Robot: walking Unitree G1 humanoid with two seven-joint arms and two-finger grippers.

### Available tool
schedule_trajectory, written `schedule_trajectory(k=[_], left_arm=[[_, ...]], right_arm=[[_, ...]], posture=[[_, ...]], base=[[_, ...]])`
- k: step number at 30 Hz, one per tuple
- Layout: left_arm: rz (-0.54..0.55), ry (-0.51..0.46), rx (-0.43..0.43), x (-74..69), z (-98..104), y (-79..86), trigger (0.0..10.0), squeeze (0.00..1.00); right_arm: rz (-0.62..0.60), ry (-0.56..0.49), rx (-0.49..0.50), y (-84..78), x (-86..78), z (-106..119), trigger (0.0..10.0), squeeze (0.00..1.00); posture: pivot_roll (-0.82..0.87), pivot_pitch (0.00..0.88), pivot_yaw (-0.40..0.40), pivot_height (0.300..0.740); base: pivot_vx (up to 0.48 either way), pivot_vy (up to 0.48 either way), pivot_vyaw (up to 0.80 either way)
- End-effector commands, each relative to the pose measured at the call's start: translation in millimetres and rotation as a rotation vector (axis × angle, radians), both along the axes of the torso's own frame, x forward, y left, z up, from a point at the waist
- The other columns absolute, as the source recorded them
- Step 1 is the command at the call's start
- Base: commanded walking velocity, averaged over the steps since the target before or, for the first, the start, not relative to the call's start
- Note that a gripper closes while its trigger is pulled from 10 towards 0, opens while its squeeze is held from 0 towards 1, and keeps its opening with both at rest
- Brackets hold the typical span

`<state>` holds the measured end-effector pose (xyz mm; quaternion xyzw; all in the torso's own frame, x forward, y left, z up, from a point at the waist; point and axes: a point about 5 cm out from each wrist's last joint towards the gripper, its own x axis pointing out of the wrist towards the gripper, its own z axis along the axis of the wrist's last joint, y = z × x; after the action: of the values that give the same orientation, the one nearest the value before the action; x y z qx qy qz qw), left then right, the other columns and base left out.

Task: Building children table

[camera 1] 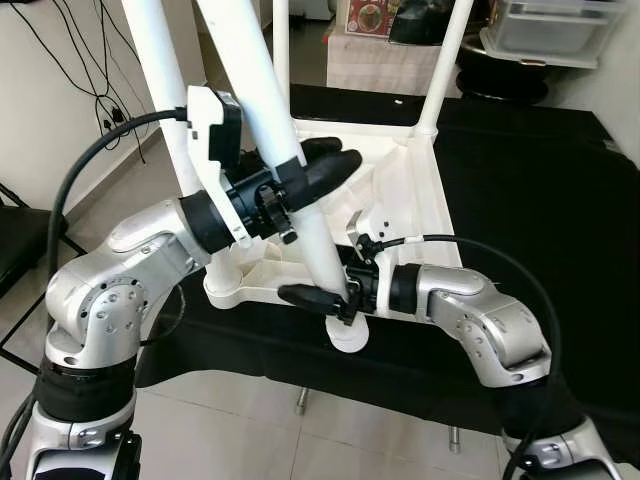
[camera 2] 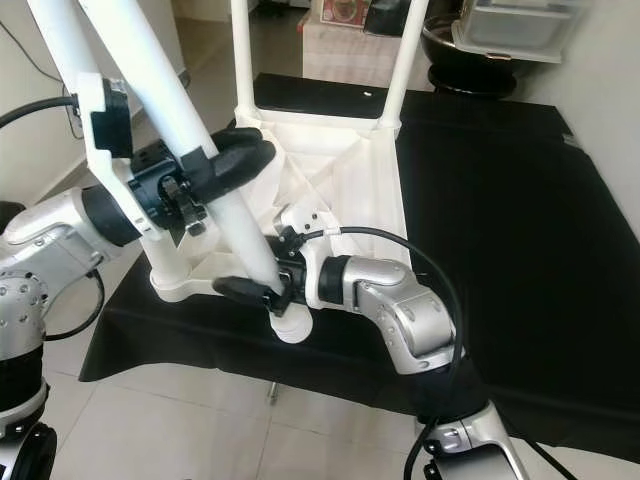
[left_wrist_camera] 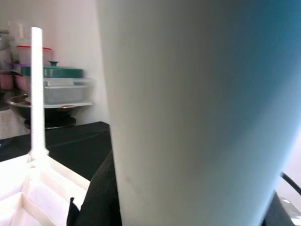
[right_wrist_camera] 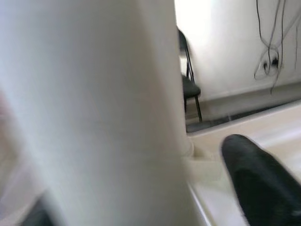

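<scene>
— Nearest, what's the right hand doing?

— Its black fingers pinch the foot of the tilted white leg, just above its round end, which hangs free off the near edge of the upturned tabletop.

— And the left hand?

— Higher on that same leg, fingers wrapped round the tube and clamped on it. The leg leans up and to the left from its free lower end.

— Where does the tabletop lie?

— Upside down on the table, which is draped in black cloth, with its near edge at the table's near edge. A second leg rises from the near left corner, and two more stand upright at the far corners, one far left, one far right.

— Anything behind?

— Stacked plastic containers beyond the table on the far right, and cables hanging on the left wall.
</scene>
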<state>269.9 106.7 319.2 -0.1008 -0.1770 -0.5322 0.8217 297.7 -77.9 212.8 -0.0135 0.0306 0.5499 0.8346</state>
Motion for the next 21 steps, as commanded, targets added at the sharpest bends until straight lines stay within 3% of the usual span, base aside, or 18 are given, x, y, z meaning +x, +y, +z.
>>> schedule_trajectory(k=[1,13,21], left_arm=[[-0.105,-0.065,-0.020,-8.5,9.6,-11.7,0.0,0.00],[-0.099,-0.087,-0.027,-4.1,15.1,-10.5,0.0,0.00],[-0.087,-0.102,-0.034,-1.6,18.3,-11.6,0.0,0.00]], right_arm=[[0.073,-0.029,0.043,14.1,-8.7,5.0,0.0,0.00],[0.160,-0.071,-0.033,28.2,-22.8,-1.8,0.0,0.00],[0.157,-0.080,-0.049,29.9,-21.3,-5.1,0.0,0.00]], posture=[[-0.01,0.080,-0.013,0.740],[-0.01,0.079,-0.011,0.740],[-0.02,0.076,-0.015,0.740]], base=[[0.000,0.000,0.00],[0.000,0.000,0.00],[0.000,0.000,0.00]])
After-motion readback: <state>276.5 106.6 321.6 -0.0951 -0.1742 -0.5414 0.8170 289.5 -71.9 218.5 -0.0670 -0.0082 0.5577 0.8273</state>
